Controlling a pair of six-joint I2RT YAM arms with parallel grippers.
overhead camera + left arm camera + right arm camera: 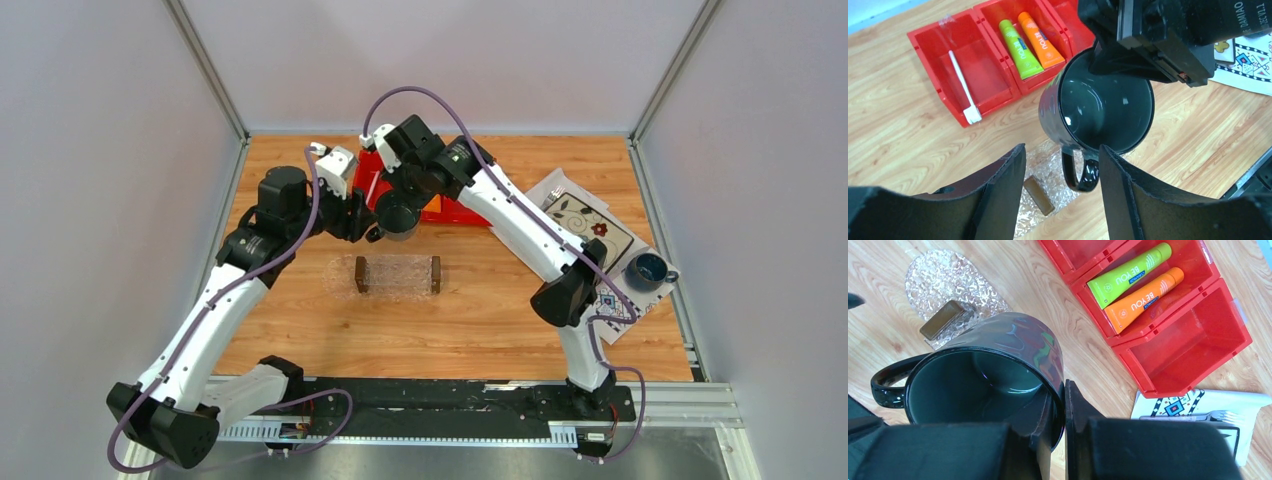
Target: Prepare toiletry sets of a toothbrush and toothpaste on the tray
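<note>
Mug clearing seems the step: your right gripper pinches its rim, left gripper gapes open nearby; next, the left gripper takes the mug by its handle and the right lets go.

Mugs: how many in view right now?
2. A dark mug is pinched by its rim in the right gripper, by the red bin; a second mug stands on the patterned cloth at the table's right side. Nothing suggests hidden ones.
</note>
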